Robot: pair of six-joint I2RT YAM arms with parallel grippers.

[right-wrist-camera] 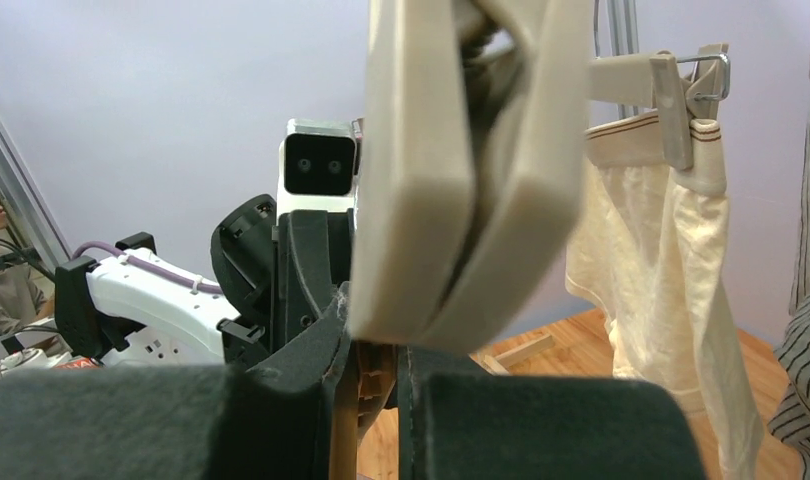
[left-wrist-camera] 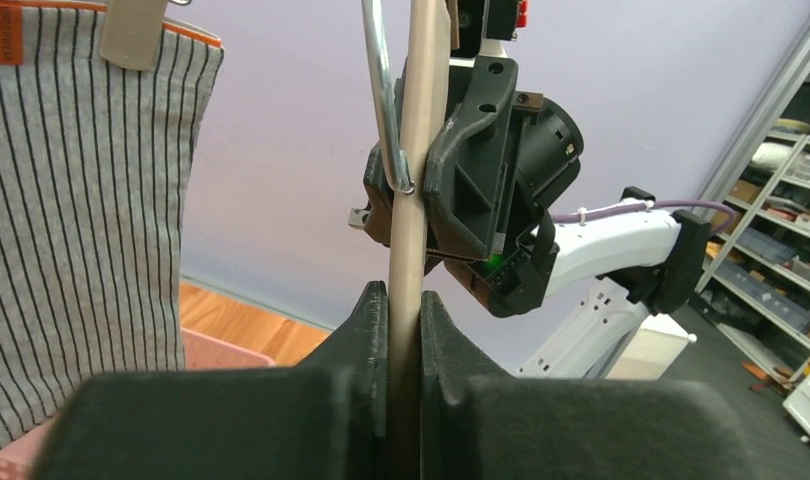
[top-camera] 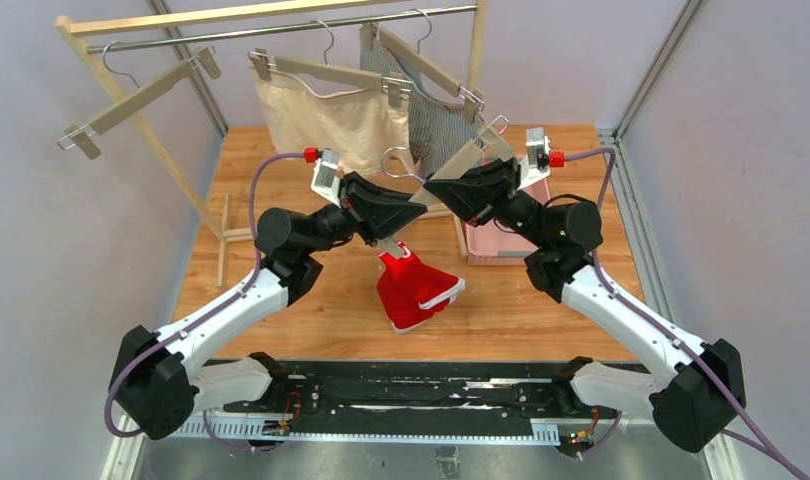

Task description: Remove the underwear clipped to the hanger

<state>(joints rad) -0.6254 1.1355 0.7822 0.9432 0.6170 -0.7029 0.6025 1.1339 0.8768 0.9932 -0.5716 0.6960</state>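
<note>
**Red shorts dangle from the held hanger**

The left gripper [top-camera: 386,240] and the right gripper [top-camera: 438,190] both pinch the hanger [top-camera: 468,153], jaws narrow. The red underwear [top-camera: 413,290] hangs from its near end. The cream pair [top-camera: 326,120] and the striped pair [top-camera: 436,135] hang far back. The pink basket [top-camera: 486,248] sits on the right, its inside hidden.

No legible text; orange tag [left-wrist-camera: 8,35] unreadable.

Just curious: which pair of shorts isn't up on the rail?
The red pair, dangling low; the cream pair and striped pair hang from the rail.
</note>
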